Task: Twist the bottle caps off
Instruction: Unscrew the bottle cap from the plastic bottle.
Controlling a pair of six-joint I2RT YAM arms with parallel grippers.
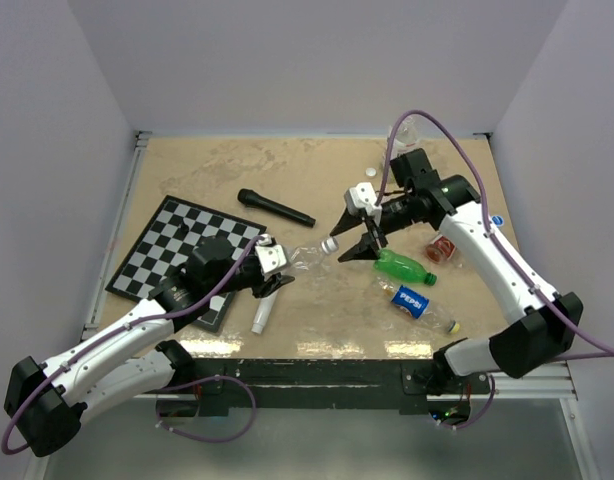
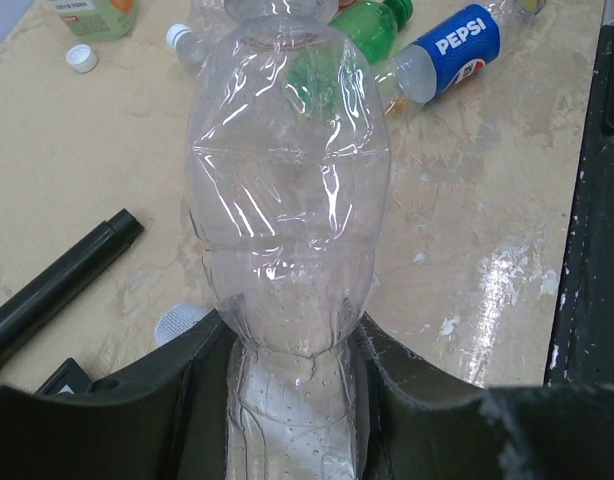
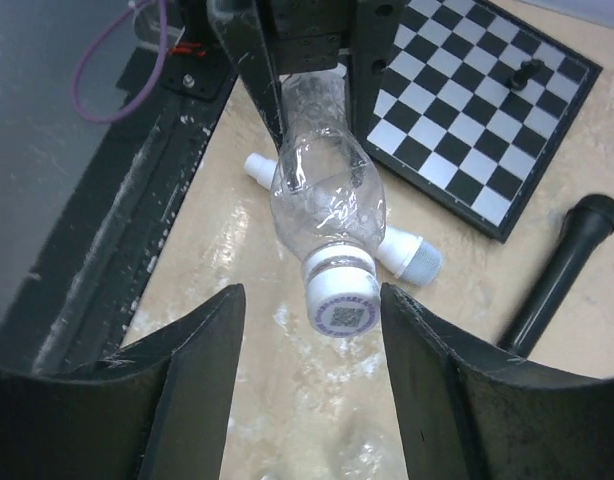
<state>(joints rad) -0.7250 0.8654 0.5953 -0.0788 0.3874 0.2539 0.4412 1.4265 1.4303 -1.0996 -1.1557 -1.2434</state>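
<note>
Table (image 1: 287,170), chessboard (image 1: 167,250), microphone (image 1: 275,207), bottles (image 1: 402,266), perhaps loose cap (image 1: 370,171)

A robotics lab test cell: plain pale walls (image 1: 287,60) box in a tan surface (image 1: 287,170), two cabled arms (image 1: 497,260) bolt to its metal frame (image 1: 317,375), and mismatched props lie scattered: chessboard (image 1: 162,245), microphone (image 1: 275,207), drink bottles (image 1: 402,266).

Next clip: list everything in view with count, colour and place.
clear bottle: one, transparent, held mid-table
cap: one, white, on that bottle's neck
loose cap: one, white, far centre
green bottle: one, green, right of centre
Pepsi bottle: one, blue label, beside the green bottle
red-labelled bottle: one, clear, by right arm
far bottle: one, clear, far edge
black microphone: one, black, beyond centre
white microphone: one, white, near edge
chessboard: one, black-and-white, left
chess piece: one, black, on the chessboard
left gripper: one, black, shut on the clear bottle
right gripper: one, black, open around the cap
</note>
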